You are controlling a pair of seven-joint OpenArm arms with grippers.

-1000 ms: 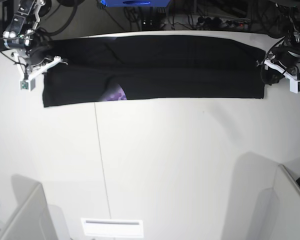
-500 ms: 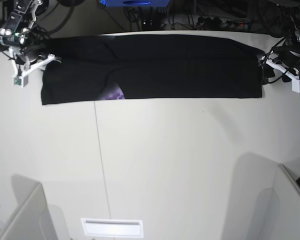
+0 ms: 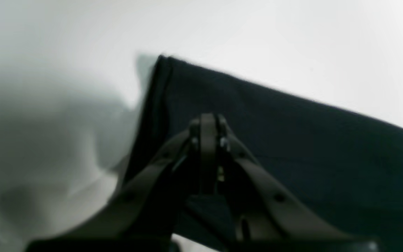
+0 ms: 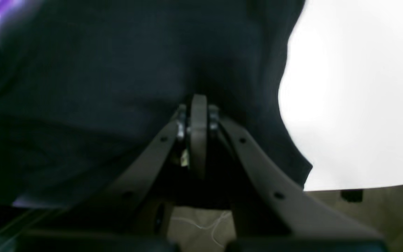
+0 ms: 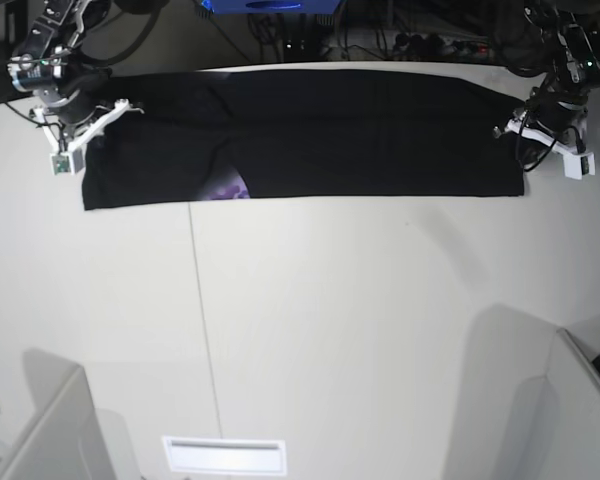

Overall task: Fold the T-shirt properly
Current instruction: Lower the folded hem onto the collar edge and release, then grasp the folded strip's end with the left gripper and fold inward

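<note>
Lying as a long black band across the far side of the white table (image 5: 310, 330), the T-shirt (image 5: 310, 135) stretches from about 9 o'clock to 3 o'clock in the base view, with bare tabletop filling everything nearer the camera. A sliver of purple print (image 5: 230, 187) peeks from the band's near edge at roughly 10 o'clock.

At the band's two ends sit the arms. The right gripper (image 5: 92, 128), at 10 o'clock in the base view, rests over the cloth's end; its wrist view shows the jaws drawn tight together against dark fabric, though whether any cloth is pinched between them cannot be told from the blurred frame. The left gripper (image 5: 525, 128), at 2 o'clock, sits at the opposite end; its wrist view likewise shows the jaws closed to a thin line above the shirt's corner, with white table beyond, and no fold of cloth visibly caught.

Judging by the layout, the lengthwise fold looks done, and the step in hand appears to be the start of the crosswise fold, with both arms placed at the short ends. The next move probably calls for a firm pinch on each end's layers, then carrying one end over toward the other while keeping the edges aligned so the stacked layers do not slip.

Beyond the table's far edge, cables and dark equipment (image 5: 380, 40) crowd the background at 12 o'clock.
</note>
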